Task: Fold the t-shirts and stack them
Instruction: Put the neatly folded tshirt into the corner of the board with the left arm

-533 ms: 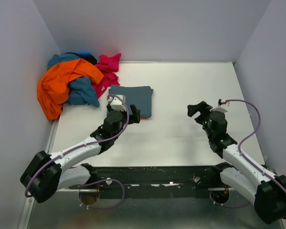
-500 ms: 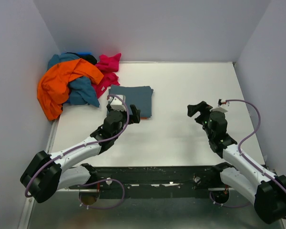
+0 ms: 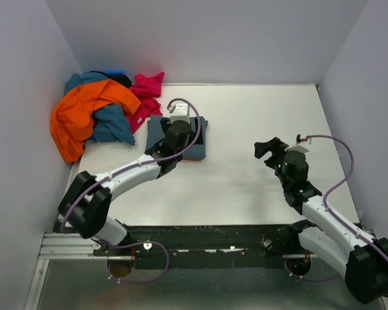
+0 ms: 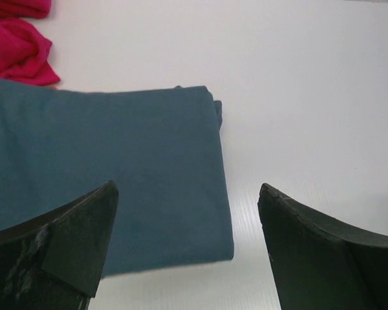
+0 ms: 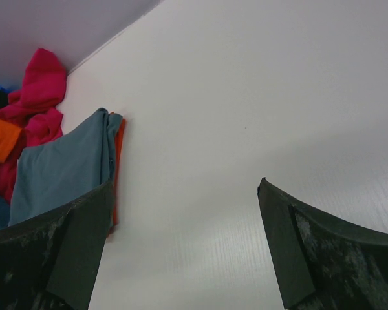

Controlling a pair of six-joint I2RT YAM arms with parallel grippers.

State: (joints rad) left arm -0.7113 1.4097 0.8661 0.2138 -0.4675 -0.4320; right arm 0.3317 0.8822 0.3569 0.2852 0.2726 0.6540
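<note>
A slate blue-grey cloth t-shirt (image 3: 199, 143), folded into a flat rectangle, lies on the left-centre of the table. A thin strip of folded bright orange cloth (image 5: 118, 169) shows along its edge, underneath it. Just beyond it, heaped in the far-left corner against the walls, is a loose pile: a crumpled bright orange t-shirt (image 3: 84, 111), a teal t-shirt (image 3: 114, 123) and a magenta-pink t-shirt (image 3: 146, 95), the pink one touching the folded shirt's far corner.

The left gripper (image 4: 185, 194) hangs over the folded shirt, jaws spread wide and holding nothing; it does not touch the cloth. The right gripper (image 5: 184, 190) is well apart, over bare table on the right, its jaws also spread and empty.

The smooth matte white table (image 3: 258, 110) is enclosed on three sides by plain pale lavender-grey walls (image 3: 200, 39).
</note>
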